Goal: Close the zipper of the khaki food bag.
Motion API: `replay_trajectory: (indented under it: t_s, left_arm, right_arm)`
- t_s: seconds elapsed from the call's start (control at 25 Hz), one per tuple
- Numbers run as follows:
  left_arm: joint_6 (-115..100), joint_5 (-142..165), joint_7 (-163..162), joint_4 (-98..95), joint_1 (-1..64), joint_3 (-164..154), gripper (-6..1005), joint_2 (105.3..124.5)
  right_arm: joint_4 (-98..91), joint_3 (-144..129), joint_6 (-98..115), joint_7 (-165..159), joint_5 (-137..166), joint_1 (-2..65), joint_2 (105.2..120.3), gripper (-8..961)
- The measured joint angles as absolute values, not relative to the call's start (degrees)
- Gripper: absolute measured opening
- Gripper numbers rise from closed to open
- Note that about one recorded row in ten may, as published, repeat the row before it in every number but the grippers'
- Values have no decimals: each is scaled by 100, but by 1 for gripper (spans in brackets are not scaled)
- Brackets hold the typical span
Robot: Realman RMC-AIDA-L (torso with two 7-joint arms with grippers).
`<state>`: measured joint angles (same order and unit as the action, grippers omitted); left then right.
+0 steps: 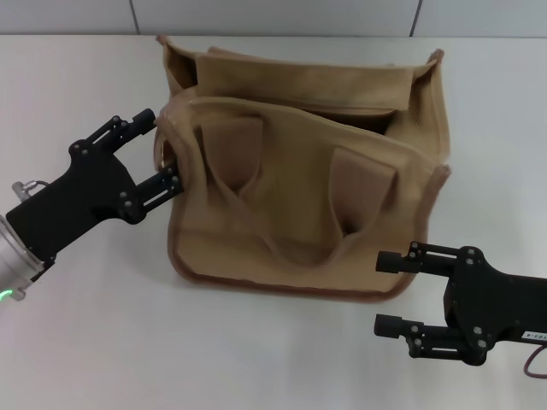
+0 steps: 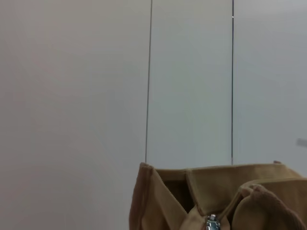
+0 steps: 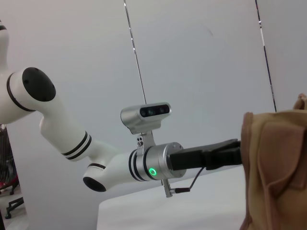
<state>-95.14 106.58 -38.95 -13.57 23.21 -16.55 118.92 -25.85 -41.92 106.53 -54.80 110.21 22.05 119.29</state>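
Observation:
The khaki food bag [image 1: 308, 205] stands in the middle of the white table with its top gaping open and one handle lying against its front. My left gripper [image 1: 167, 147] is open at the bag's left end, one finger on each side of the end corner. The zipper's silver slider [image 2: 212, 223] shows in the left wrist view at that end of the bag [image 2: 201, 196]; I cannot make it out in the head view. My right gripper [image 1: 383, 293] is open and empty, just off the bag's front right lower corner. The right wrist view shows the bag's end [image 3: 276, 167].
The white table [image 1: 94, 342] extends to the front and to both sides of the bag. A pale panelled wall [image 1: 273, 15] runs behind it. My left arm [image 3: 158, 165] reaches in towards the bag in the right wrist view.

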Motion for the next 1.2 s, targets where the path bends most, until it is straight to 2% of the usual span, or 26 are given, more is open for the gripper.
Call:
replay_trajectory:
  t_s: [0.6, 1.2]
  left_arm:
    - [-9360, 10100, -3754, -1450, 2059, -1659, 758, 11858]
    - [-9084, 9862, -3757, -1395, 2261, -1602, 755, 11900]
  right_arm:
    - [-2584, -4184, 10671, -5475, 11021, 2179, 11926, 712]
    - [-2591, -4113, 10650, -5471, 11016, 2189, 11926, 711]
